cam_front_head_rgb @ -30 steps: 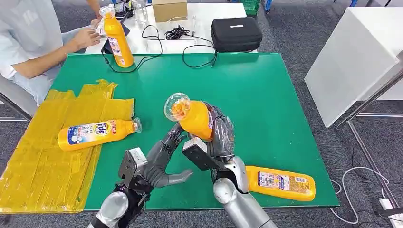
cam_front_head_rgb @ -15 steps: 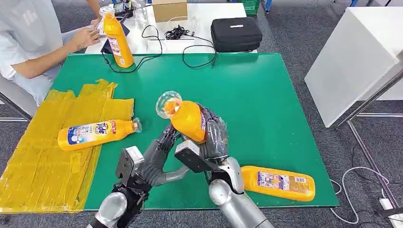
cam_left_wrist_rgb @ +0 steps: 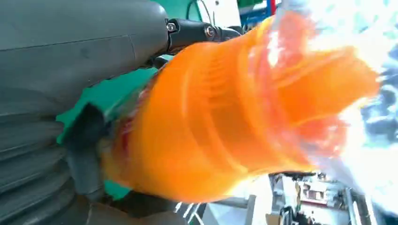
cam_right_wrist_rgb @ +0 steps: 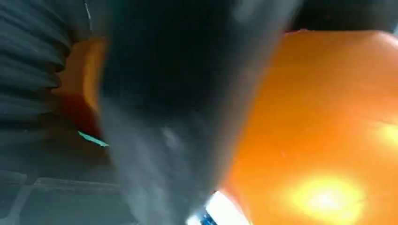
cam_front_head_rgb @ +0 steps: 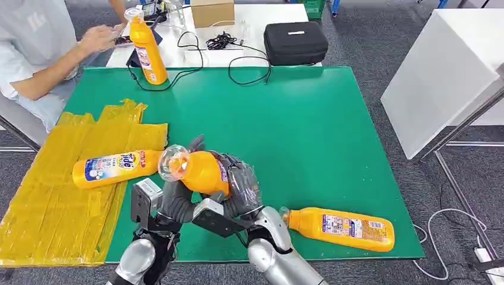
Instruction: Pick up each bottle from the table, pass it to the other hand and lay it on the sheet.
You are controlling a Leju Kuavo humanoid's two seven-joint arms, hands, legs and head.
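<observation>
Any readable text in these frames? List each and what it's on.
"Tide": label of the bottle lying on the yellow sheet.
Bottle by the table's near edge: label print too small to read.
Upright bottle at the far edge: label too small.
Held bottle: no readable label; wrist views blurred.

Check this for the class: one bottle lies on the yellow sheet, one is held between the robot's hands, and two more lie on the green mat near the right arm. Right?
Not quite. The head view shows just one bottle on the green mat near the right arm. The rest holds: one bottle on the yellow sheet and a held bottle between the left hand and right hand.
</observation>
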